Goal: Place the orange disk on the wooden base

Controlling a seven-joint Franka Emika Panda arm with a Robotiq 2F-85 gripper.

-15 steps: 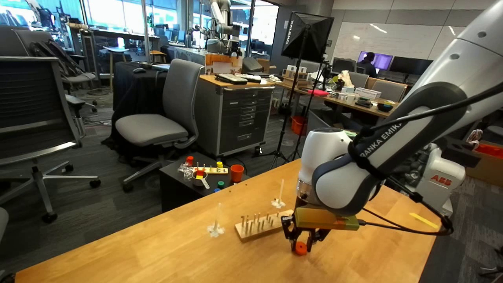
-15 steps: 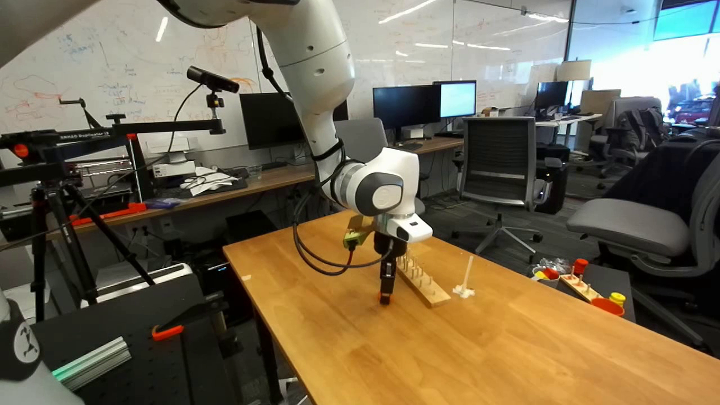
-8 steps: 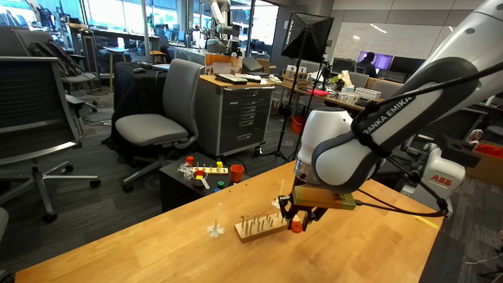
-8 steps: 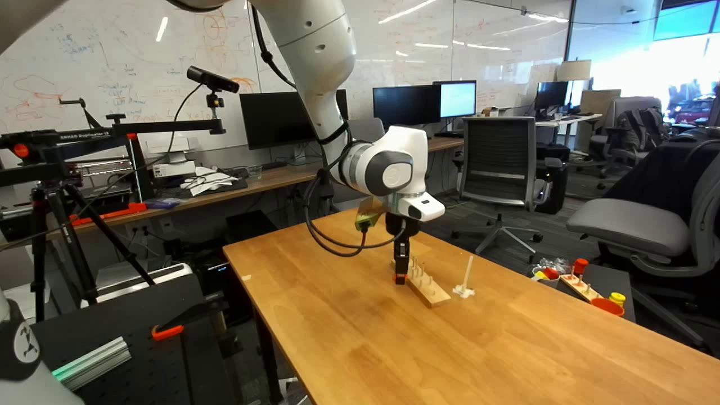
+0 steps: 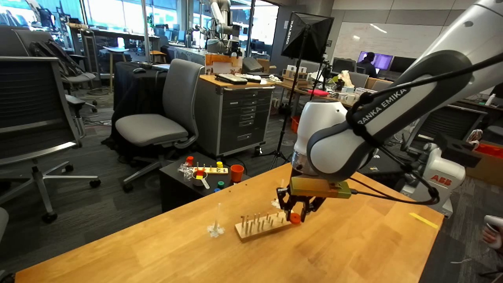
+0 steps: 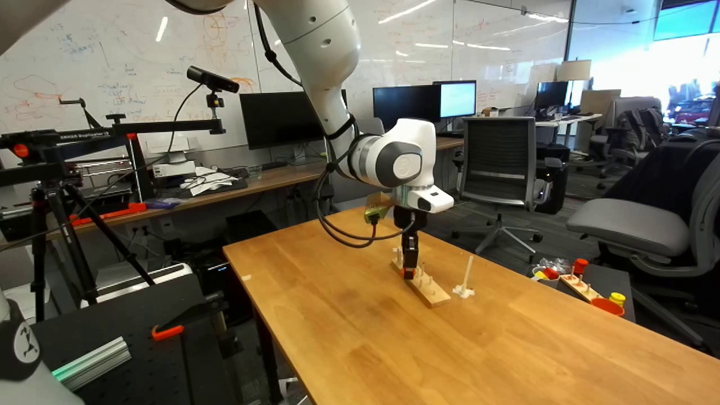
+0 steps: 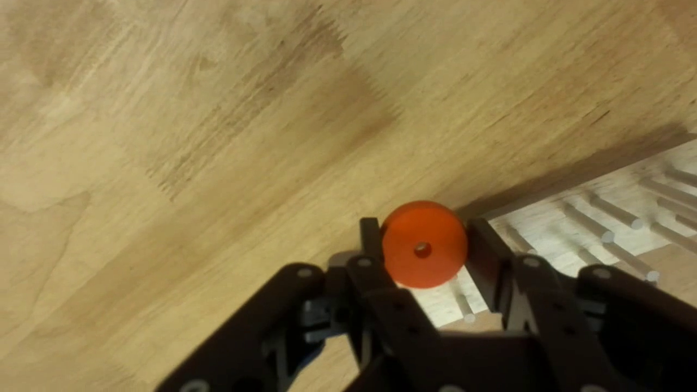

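The orange disk (image 5: 294,218) is a round piece with a small centre hole; it also shows in the wrist view (image 7: 430,228) and partly in an exterior view (image 6: 406,274). My gripper (image 5: 296,219) is shut on it, one finger on each side, and the disk is held flat. The wooden base (image 5: 255,232) is a pale slab with several thin upright pegs, also in view here (image 6: 436,297). In the wrist view the disk overlaps one end of the base (image 7: 552,231). A pale spot shows in the disk's hole. The gap under the disk cannot be judged.
Two thin upright rods, one here (image 5: 217,216), are taped to the wooden table (image 5: 157,251) near the base. A black side stand (image 5: 177,196) beyond the table's edge holds toy pieces and an orange cup (image 5: 236,173).
My gripper has risen from the table beside the base with the orange disk in it. It has moved toward the base and is now at its end.
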